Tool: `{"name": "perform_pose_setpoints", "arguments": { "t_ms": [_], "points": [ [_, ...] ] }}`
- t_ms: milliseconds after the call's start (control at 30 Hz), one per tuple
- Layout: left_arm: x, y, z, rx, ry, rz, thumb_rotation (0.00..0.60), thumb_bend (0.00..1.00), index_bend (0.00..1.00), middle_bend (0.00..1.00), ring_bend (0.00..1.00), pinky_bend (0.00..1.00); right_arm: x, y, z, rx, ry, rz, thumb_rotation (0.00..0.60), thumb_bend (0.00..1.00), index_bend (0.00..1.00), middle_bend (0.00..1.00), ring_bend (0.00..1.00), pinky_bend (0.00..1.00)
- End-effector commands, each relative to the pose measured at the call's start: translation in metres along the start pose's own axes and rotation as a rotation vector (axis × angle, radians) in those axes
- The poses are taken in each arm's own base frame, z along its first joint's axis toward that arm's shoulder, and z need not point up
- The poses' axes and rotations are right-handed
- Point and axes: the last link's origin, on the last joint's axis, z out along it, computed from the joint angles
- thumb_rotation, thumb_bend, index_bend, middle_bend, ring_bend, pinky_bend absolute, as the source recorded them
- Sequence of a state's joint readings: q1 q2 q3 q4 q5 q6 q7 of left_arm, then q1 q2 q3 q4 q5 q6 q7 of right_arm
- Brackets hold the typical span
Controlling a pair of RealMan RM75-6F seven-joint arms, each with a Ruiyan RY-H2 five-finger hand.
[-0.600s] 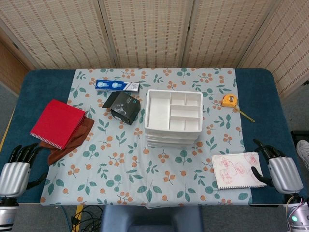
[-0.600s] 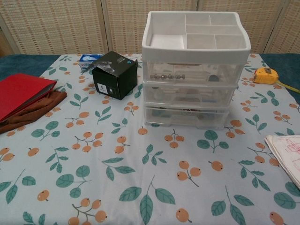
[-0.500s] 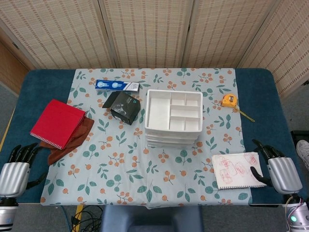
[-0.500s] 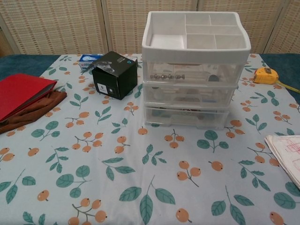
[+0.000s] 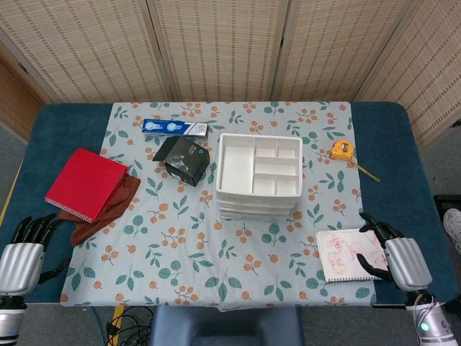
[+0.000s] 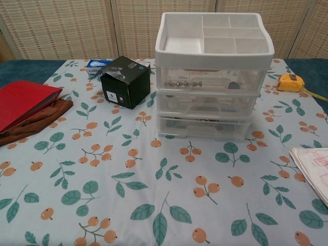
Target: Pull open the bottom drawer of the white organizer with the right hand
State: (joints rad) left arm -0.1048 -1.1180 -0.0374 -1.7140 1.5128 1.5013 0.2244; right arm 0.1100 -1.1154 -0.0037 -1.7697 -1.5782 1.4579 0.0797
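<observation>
We see the white organizer (image 5: 259,175) standing mid-table on the floral cloth (image 5: 173,245), its bottom drawer (image 6: 204,128) closed flush. Near the organizer's front right, our right hand (image 5: 398,257) moves in above the table with fingers apart, empty, its fingertips at the edge of the sketched paper (image 5: 353,254). Far to the organizer's front left, our left hand (image 5: 25,252) lies with fingers apart, holding nothing.

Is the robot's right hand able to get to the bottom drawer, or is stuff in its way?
Probably yes. The right hand moves in open by the drawing pad, and only bare tablecloth lies before the bottom drawer, which is closed.
</observation>
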Motion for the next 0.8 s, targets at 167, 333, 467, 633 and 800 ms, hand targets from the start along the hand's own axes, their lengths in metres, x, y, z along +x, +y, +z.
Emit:
{"name": "perform_pose_setpoints", "arguments": {
  "t_ms": [167, 333, 467, 633, 800],
  "points": [
    [0.0, -0.001, 0.0, 0.004, -0.002, 0.0, 0.6, 0.21, 0.18, 0.15, 0.14, 0.09, -0.024, -0.023, 0.019, 0.011, -0.115, 0.227, 0.6, 0.37, 0.11, 0.41, 0.42, 0.45],
    [0.0, -0.002, -0.002, 0.002, -0.009, 0.002, 0.6, 0.21, 0.18, 0.15, 0.14, 0.09, -0.047, -0.041, 0.034, 0.008, -0.263, 0.425, 0.6, 0.39, 0.11, 0.45, 0.51, 0.58],
    [0.0, -0.003, -0.003, 0.01, -0.01, 0.002, 0.6, 0.21, 0.18, 0.15, 0.14, 0.09, -0.064, -0.057, 0.045, 0.005, -0.355, 0.594, 0.6, 0.42, 0.1, 0.5, 0.59, 0.69],
    [0.0, -0.004, -0.005, 0.013, -0.014, 0.004, 0.6, 0.21, 0.18, 0.15, 0.14, 0.09, -0.083, -0.072, 0.059, -0.02, -0.43, 0.748, 0.6, 0.49, 0.05, 0.6, 0.76, 0.87],
    [0.002, -0.006, -0.006, 0.023, -0.013, 0.006, 0.6, 0.21, 0.18, 0.15, 0.14, 0.09, -0.102, -0.086, 0.073, -0.053, -0.482, 0.887, 0.6, 0.57, 0.03, 0.68, 0.88, 0.99]
  ]
}}
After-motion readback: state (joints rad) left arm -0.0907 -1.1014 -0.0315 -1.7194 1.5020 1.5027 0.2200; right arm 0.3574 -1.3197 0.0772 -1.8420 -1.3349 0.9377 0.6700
